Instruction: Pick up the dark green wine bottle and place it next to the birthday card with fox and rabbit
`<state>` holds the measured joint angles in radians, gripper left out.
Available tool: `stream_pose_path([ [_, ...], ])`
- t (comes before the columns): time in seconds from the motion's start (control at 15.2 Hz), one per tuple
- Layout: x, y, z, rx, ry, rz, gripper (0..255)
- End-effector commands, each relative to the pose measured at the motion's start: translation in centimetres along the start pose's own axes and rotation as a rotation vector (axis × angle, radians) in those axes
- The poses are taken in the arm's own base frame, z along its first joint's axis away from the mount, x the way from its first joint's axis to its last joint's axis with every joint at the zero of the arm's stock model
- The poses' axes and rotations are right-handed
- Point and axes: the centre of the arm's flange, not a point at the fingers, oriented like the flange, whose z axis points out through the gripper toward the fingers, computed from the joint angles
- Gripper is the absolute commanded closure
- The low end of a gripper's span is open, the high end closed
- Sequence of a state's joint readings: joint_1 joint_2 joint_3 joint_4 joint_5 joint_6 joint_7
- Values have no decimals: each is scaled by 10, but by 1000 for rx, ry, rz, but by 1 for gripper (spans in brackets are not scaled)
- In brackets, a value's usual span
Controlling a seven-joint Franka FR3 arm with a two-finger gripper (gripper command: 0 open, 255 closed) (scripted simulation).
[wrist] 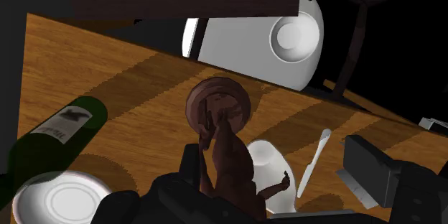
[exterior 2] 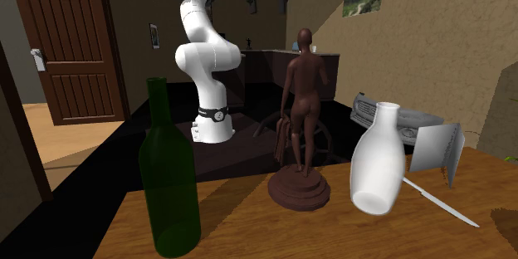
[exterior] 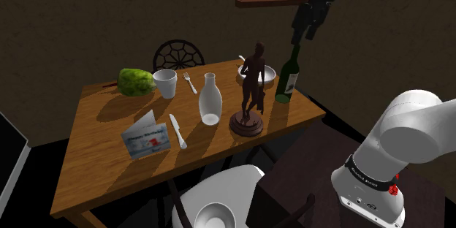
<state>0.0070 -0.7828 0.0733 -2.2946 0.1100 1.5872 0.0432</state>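
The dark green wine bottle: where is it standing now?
In the shoulder view, the wine bottle stands upright near the right edge of the table, just right of the brown figurine.

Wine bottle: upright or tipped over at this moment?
Upright: the dark green wine bottle stands on its base on the wooden table, neck pointing up.

Wooden table (exterior: 95, 162) bears bottle (exterior: 289, 80), statuette (exterior: 252, 91), carafe (exterior: 210, 101), card (exterior: 146, 136) — and knife (exterior: 177, 130)
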Motion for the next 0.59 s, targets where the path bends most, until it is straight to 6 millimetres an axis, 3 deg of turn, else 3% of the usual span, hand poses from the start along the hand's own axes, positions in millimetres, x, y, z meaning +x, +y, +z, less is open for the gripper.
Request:
stream_pose_path([
  [0.0, 0, 0, 0, 0, 0, 0, 0],
  [0.53, 41, 87, 36, -21, 9, 63, 0],
])
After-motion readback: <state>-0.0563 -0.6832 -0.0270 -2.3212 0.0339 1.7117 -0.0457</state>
